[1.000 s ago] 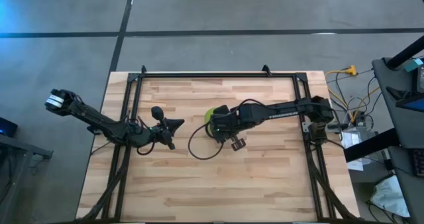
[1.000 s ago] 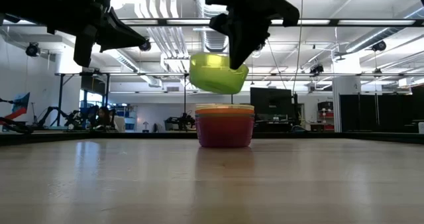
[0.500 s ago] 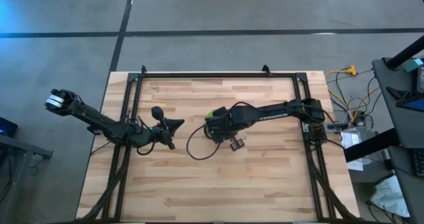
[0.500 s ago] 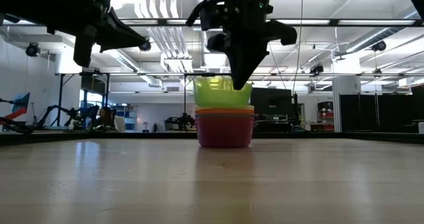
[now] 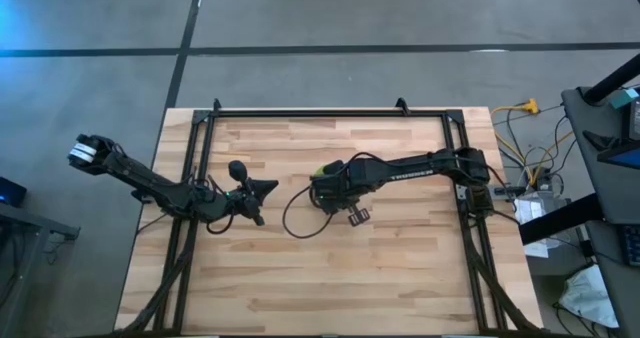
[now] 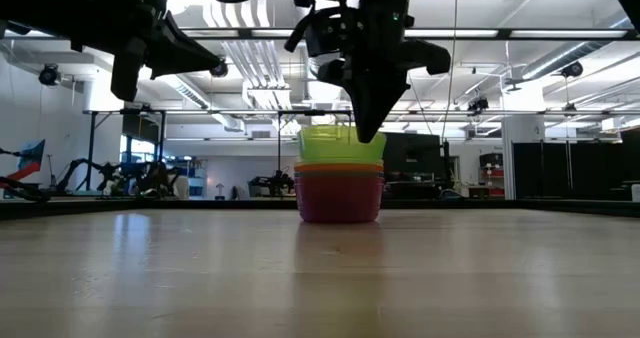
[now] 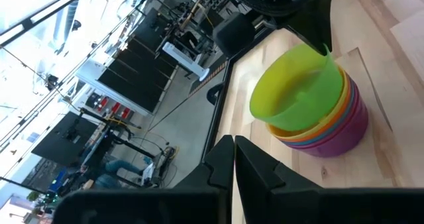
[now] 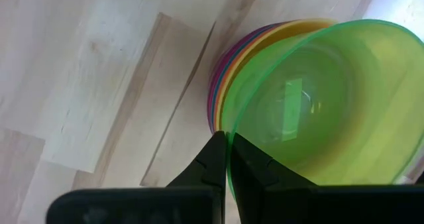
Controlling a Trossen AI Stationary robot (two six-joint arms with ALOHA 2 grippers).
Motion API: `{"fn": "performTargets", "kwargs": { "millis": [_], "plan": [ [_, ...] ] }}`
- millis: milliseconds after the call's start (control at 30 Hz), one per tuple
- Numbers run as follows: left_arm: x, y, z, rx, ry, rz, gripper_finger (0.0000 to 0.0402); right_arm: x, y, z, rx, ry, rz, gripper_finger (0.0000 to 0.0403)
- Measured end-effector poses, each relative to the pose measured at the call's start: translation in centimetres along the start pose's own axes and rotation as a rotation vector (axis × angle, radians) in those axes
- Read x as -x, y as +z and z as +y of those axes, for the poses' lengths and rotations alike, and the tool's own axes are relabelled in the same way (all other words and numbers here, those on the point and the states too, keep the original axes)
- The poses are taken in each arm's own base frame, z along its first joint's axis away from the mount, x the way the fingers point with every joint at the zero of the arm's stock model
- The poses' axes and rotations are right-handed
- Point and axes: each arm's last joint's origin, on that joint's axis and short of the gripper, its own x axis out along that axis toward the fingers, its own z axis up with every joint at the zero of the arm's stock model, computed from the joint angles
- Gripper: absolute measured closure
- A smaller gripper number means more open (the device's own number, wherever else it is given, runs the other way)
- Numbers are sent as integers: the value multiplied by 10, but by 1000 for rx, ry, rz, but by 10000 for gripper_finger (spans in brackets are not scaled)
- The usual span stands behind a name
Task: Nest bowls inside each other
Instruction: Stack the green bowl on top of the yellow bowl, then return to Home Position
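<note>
The table (image 5: 330,268) is a pale butcher-block wooden top held in a dark metal frame, standing on a grey concrete floor crossed by dark seams. In the low view the room behind it is a large workshop hall with white ceiling ducts (image 6: 250,18), bright strip lighting and dark monitors (image 6: 410,150) along the back; the left wrist view shows more dark screens and a person (image 7: 126,168) in blue at floor level, too small to describe.

On the left side of the table, the left arm waits with the left gripper (image 5: 262,188) held above the wood, well apart from the bowls, its fingers (image 7: 222,161) pressed together with nothing between them.

Near the table's middle stands one stack of bowls (image 6: 340,186). From the outside in, the right wrist view shows purple, blue, orange and yellow rims, so four rims can be counted; whether a further bowl lies among them cannot be told. The green bowl (image 6: 338,145) is the fifth and sits on top, tilted and only partly sunk into the yellow bowl (image 8: 285,32), its rim standing clear above the others.

The right gripper (image 5: 325,178) hangs directly over the stack, reaching in from the right arm, and its fingers (image 8: 215,158) are clamped on the green bowl's rim, one inside and one outside the wall.
</note>
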Motion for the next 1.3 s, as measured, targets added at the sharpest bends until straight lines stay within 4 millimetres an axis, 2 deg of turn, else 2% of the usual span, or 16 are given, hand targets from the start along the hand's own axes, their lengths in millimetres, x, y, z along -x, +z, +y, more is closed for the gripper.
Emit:
{"fn": "performTargets", "kwargs": {
  "millis": [300,767,1167,1300],
  "plan": [
    [0,0,0,0,0,0,402,-11,-3,3,2,9,7,394],
    [0,0,0,-1,-1,0,402,-12,-1,3,-26,47,-35,393],
    [0,0,0,0,0,0,402,-12,-1,3,-60,49,-36,327],
    [0,0,0,0,-1,0,402,-6,-1,2,-77,53,-26,316]
  ]
}}
